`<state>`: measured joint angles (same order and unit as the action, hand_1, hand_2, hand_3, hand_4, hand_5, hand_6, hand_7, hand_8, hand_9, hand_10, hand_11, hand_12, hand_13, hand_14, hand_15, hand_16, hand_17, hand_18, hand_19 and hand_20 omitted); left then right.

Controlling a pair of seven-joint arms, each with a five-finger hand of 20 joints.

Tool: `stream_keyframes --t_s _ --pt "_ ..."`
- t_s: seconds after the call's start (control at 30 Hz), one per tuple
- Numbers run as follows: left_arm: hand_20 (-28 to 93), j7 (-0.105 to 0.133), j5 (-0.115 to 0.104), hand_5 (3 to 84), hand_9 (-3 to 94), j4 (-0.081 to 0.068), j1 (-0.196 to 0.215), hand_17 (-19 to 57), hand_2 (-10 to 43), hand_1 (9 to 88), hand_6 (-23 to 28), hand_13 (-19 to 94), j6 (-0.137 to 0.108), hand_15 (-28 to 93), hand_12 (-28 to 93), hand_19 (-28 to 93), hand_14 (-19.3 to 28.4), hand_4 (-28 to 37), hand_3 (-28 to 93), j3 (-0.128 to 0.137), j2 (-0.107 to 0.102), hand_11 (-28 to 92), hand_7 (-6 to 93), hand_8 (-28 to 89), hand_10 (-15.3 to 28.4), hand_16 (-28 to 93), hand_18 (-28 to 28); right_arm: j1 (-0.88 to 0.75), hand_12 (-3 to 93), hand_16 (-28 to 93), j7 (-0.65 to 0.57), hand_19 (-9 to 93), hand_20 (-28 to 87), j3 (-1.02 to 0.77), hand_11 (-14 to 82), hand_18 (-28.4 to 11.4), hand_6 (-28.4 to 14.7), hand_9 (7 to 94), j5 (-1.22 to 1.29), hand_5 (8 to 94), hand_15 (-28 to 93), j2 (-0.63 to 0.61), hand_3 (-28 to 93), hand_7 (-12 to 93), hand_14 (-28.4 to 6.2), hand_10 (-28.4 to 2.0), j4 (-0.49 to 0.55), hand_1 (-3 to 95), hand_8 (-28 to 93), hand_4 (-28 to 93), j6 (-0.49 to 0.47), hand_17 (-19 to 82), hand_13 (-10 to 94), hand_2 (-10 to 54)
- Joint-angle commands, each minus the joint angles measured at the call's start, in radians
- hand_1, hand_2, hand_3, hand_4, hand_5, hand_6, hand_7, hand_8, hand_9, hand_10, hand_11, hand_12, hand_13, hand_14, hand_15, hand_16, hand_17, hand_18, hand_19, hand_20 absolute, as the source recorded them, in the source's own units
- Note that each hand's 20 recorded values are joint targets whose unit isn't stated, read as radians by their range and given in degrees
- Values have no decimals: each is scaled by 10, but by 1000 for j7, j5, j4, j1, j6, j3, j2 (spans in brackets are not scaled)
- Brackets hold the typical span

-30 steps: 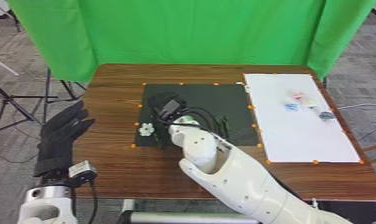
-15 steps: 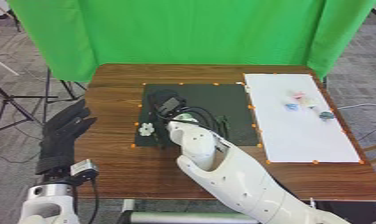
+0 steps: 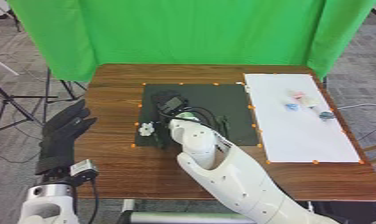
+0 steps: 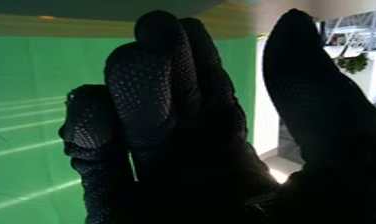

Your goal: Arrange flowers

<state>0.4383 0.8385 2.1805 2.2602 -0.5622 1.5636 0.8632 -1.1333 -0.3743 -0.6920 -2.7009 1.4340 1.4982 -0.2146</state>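
Note:
In the head view, my right hand (image 3: 169,100) is over the left part of the dark mat (image 3: 222,95). Its fingers are extended in the right wrist view, where the hand (image 4: 180,145) has its thumb apart and holds nothing visible. A white flower (image 3: 146,129) lies near the mat's left edge, just nearer than that hand. Green foliage (image 3: 223,125) is on the mat beyond the right wrist. A pink flower (image 3: 297,94), a blue flower (image 3: 292,107) and a dark bluish bloom (image 3: 327,115) rest on the white board (image 3: 304,142). My left hand (image 3: 62,130) stays open off the table's left side.
The brown wooden table (image 3: 149,175) surrounds the mat and board, with small orange markers along their edges. A green curtain (image 3: 198,35) hangs behind the far edge. Dark cables (image 3: 202,111) loop beside my right wrist.
My right hand has stayed in place over the mat. The flowers and my left hand look unmoved.

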Motion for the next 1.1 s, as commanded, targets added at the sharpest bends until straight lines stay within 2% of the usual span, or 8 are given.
stream_keyframes --t_s 0.03,0.2,0.47,0.57,0.67,0.7,0.8,1.1 --pt "41 29 -26 380 310 34 106 -93 45 276 96 236 -38 652 50 605 267 -163 839 48 -8 363 165 -114 189 -178 217 5 213 182 70 932 189 -23 385 -173 -56 664 -34 657 707 1 794 220 -90 -158 108 335 -119 -283 -102 431 667 -91" --pt "42 57 -40 379 310 49 162 -93 43 275 96 236 -56 652 50 605 267 -166 839 67 -1 363 165 -115 189 -179 217 31 206 172 111 932 170 -42 372 -184 -73 616 13 614 722 -90 798 195 -110 -179 259 317 -112 -279 -181 399 627 -71" --pt "42 77 -45 379 310 60 192 -93 42 263 96 235 -72 651 50 605 268 -186 835 74 -1 361 164 -114 189 -178 217 54 190 153 32 932 143 -94 303 -195 -87 577 216 575 729 -336 795 157 -134 -199 412 286 -96 -252 -88 375 596 -12" --pt "42 88 -53 378 310 60 196 -93 44 262 95 234 -77 651 51 605 268 -192 834 70 -3 360 164 -114 189 -178 217 31 183 148 -2 932 137 -139 273 -197 -89 571 264 574 729 -410 799 152 -135 -201 427 282 -93 -247 -50 370 593 -5" --pt "42 105 -72 377 310 61 199 -93 45 263 95 234 -92 651 51 605 268 -194 833 60 -22 359 163 -114 189 -178 217 52 182 145 -75 932 130 -123 260 -197 -89 569 339 574 727 -520 803 151 -136 -201 423 280 -93 -245 17 369 592 4" --pt "42 116 -83 377 310 64 208 -93 45 263 95 234 -102 651 51 604 268 -195 832 57 -32 359 163 -114 189 -178 217 -33 182 144 -21 932 130 -243 258 -197 -89 568 265 573 727 -461 803 151 -136 -201 418 280 -93 -244 -46 369 592 5" --pt "42 116 -82 376 309 61 203 -93 45 263 95 234 -101 651 52 604 268 -195 831 48 -26 358 163 -114 189 -178 217 -11 181 143 -95 932 127 -209 252 -197 -89 566 350 572 727 -569 808 151 -138 -201 405 280 -94 -242 17 369 591 7" --pt "42 164 -135 376 309 64 210 -93 45 261 95 234 -133 650 52 604 268 -195 831 19 -71 359 163 -113 189 -178 216 -103 182 139 -172 932 125 -291 246 -194 -89 566 398 569 727 -705 821 152 -134 -199 375 284 -93 -243 72 373 594 4"
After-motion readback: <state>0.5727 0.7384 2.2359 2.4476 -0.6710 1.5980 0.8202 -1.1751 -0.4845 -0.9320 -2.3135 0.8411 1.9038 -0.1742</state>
